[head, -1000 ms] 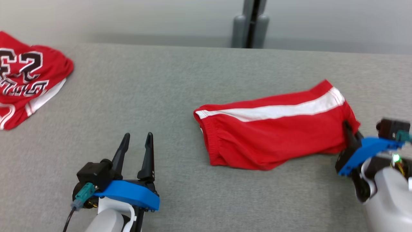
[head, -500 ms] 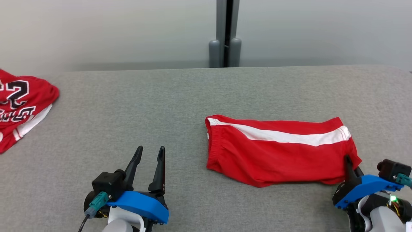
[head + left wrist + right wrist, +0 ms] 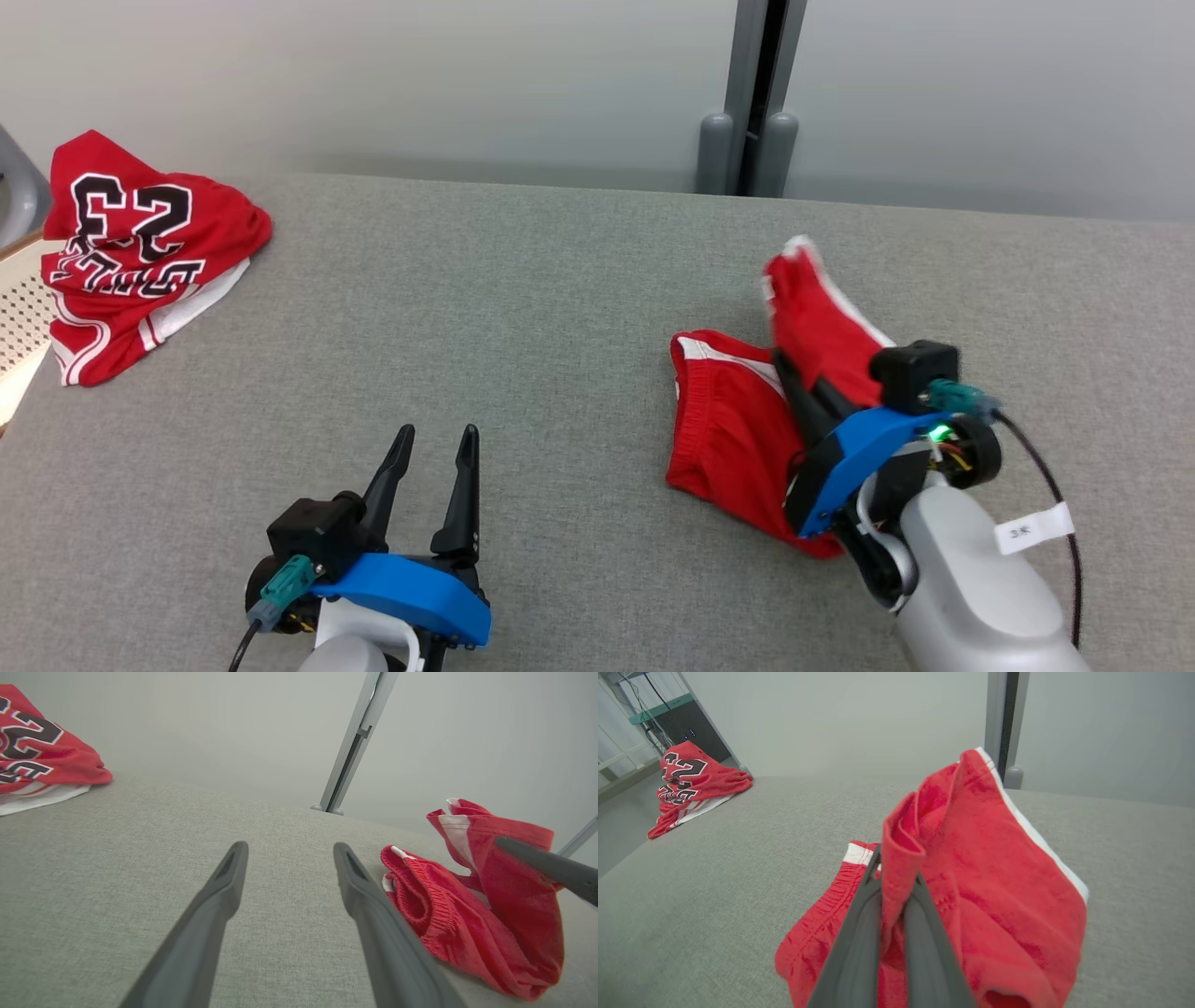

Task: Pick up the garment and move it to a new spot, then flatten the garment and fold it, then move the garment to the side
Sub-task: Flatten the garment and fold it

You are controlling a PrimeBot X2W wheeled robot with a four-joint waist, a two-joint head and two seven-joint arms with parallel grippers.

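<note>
Your right tool [image 3: 897, 865] was clamped on one end of the red shorts [image 3: 738, 439], lifting it over the waistband half that lay toward the worktop's [image 3: 523, 308] middle, probably to fold. Your left tool [image 3: 437, 434] stood wide and empty near the front edge. The right wrist view showed cloth pinched between the jaws, which the head view hid.

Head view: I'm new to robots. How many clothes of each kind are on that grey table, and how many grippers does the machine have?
red shorts with a white stripe: 1
red jersey with black numbers: 1
grippers: 2, the left gripper open over the table, the right gripper shut on the shorts
Total: 4
</note>
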